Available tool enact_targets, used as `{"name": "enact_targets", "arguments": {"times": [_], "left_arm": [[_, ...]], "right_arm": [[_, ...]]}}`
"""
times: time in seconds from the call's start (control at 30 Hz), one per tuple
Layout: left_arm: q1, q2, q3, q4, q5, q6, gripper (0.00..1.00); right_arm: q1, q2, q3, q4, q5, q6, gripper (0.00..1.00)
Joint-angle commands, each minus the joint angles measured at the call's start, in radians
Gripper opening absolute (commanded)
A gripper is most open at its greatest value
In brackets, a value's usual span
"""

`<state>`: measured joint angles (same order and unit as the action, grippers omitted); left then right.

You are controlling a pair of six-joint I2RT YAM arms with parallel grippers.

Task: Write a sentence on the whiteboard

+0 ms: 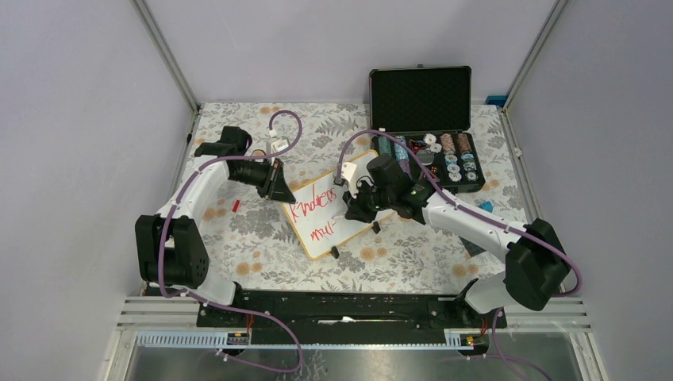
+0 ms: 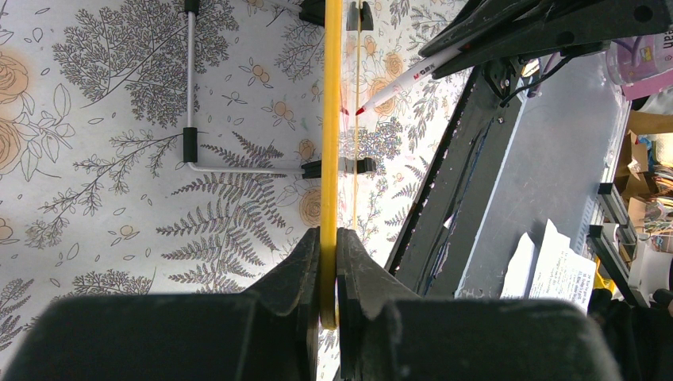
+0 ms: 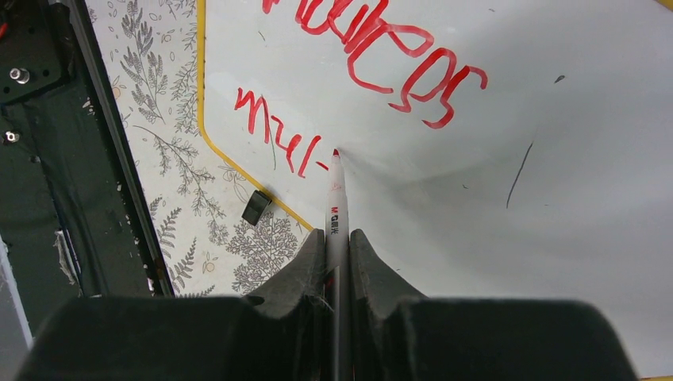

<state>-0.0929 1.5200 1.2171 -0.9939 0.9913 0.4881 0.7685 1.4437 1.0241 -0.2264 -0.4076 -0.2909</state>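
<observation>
We clamp our left gripper [image 2: 328, 238] on the edge of the whiteboard [image 3: 571, 238], on the side away from the black case [image 1: 421, 99], and our right gripper [image 3: 337, 238] on the marker [image 3: 336, 202]; the sentence [image 3: 373, 55] has its top line done, the second only started.

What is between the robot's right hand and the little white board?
A white marker pen with a red tip. The right hand pinches it, and its tip touches the small white yellow-rimmed whiteboard, seen in the right wrist view.
</observation>
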Motion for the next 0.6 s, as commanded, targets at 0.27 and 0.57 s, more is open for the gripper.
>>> {"name": "enact_targets", "arguments": {"times": [0.27, 0.57], "left_arm": [[-0.026, 0.016, 0.004, 0.019, -0.046, 0.037, 0.00], [-0.027, 0.020, 0.005, 0.019, -0.046, 0.036, 0.00]], "right_arm": [[-0.008, 0.020, 0.017, 0.033, 0.013, -0.005, 0.00], [-0.007, -0.002, -0.033, 0.026, 0.004, -0.011, 0.00]]}}
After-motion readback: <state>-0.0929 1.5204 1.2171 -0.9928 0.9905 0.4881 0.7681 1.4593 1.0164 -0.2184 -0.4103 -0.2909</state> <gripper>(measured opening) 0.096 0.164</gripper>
